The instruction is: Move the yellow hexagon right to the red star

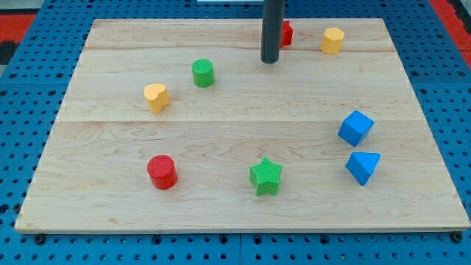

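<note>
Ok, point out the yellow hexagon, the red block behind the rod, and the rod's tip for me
yellow hexagon (332, 40): camera view, on its front face.
red star (287, 34): camera view, on the part showing at the rod's right.
my tip (270, 61): camera view, the rod's very end, just left of and below the red star.

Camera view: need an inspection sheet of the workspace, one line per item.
Surface: wooden board, flat, on blue pegboard.
Job's things: yellow hexagon near the view's top right; red star to its left, partly hidden behind the rod, gap between them.
Clutter: green cylinder, yellow heart, red cylinder, green star, blue cube, blue wedge-like block.
Grippers: none; my tip just left of and below the red star.
Cables: nothing seen.
Surroundings: red patches at the top corners.
</note>
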Motion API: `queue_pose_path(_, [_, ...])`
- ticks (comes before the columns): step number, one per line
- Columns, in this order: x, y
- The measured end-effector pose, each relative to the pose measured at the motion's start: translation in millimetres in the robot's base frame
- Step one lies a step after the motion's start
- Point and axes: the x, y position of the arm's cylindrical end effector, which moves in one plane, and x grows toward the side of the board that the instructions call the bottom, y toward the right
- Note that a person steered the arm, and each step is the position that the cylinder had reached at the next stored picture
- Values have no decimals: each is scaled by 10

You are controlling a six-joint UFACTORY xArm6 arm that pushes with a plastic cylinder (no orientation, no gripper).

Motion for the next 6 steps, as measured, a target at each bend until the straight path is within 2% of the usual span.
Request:
queue_pose_path(1, [134, 1054])
queue_pose_path(2, [-292, 1640])
queue_pose_path(3, [-591, 1045])
queue_pose_path(4, [-288, 470])
queue_pose_path(5, [-110, 1009])
queue_pose_path(6, [-492, 1438])
